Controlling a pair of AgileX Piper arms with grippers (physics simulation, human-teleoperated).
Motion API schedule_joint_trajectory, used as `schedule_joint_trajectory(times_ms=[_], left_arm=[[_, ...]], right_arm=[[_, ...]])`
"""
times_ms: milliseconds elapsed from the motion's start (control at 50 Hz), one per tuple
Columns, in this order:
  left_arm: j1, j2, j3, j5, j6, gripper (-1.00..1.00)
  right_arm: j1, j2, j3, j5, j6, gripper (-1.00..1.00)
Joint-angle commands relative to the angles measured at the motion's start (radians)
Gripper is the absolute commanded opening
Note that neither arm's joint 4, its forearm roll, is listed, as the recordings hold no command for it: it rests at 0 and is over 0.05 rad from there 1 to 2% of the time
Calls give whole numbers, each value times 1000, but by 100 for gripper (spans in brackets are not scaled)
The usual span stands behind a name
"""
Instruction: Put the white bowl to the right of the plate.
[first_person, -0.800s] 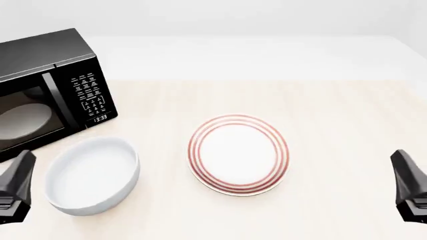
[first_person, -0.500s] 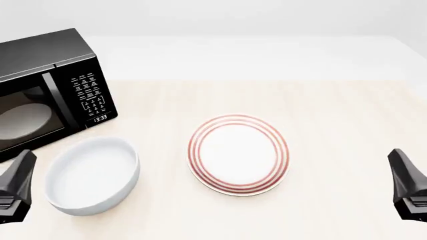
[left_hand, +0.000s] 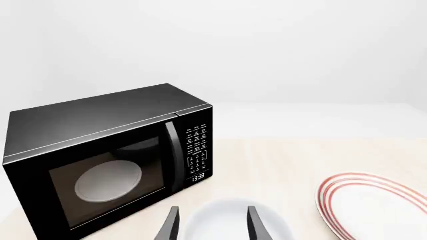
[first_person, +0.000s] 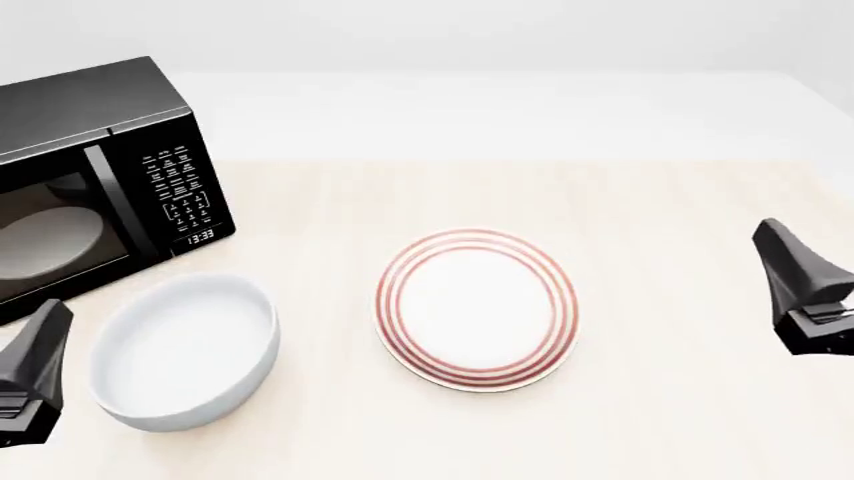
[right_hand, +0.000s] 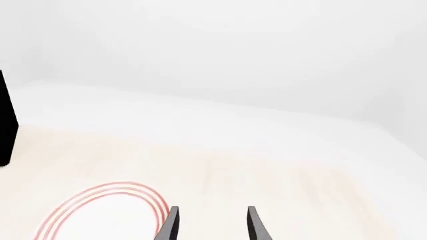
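Pale wood tabletop (first_person: 667, 200) holds the plain glossy white deep bowl (first_person: 184, 350) left of the flat red-ringed white plate (first_person: 478, 308), untouched, so everything remains: both the left gripper (left_hand: 212, 225) and right gripper (right_hand: 212, 224) hang parted and empty.

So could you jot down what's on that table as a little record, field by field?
white bowl: upright on the table, left of the plate, in front of the microwave, untouched
plate: red-ringed, flat, mid-table, nothing on it
microwave: black, door shut, far left, display lit
left gripper: fingers apart, holding nothing, pointed at the bowl
right gripper: fingers apart, holding nothing, right of the plate
table: light wood
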Motion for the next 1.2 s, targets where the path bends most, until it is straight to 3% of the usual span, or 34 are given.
schedule_joint_trajectory(times_ms=[20, 100, 220, 480, 680, 800, 1200], left_arm=[[0, 0, 0, 0, 0, 100], [0, 0, 0, 0, 0, 100], [0, 0, 0, 0, 0, 100], [0, 0, 0, 0, 0, 100], [0, 0, 0, 0, 0, 100], [0, 0, 0, 0, 0, 100], [0, 0, 0, 0, 0, 100]], right_arm=[[100, 280, -167, -75, -34, 100], [142, 376, -226, -90, -28, 100], [197, 531, -323, -101, -61, 100], [306, 745, -546, -14, -112, 100], [398, 916, -680, 9, -83, 100], [446, 1008, -765, 44, -99, 100], [555, 1177, -967, 129, -76, 100]])
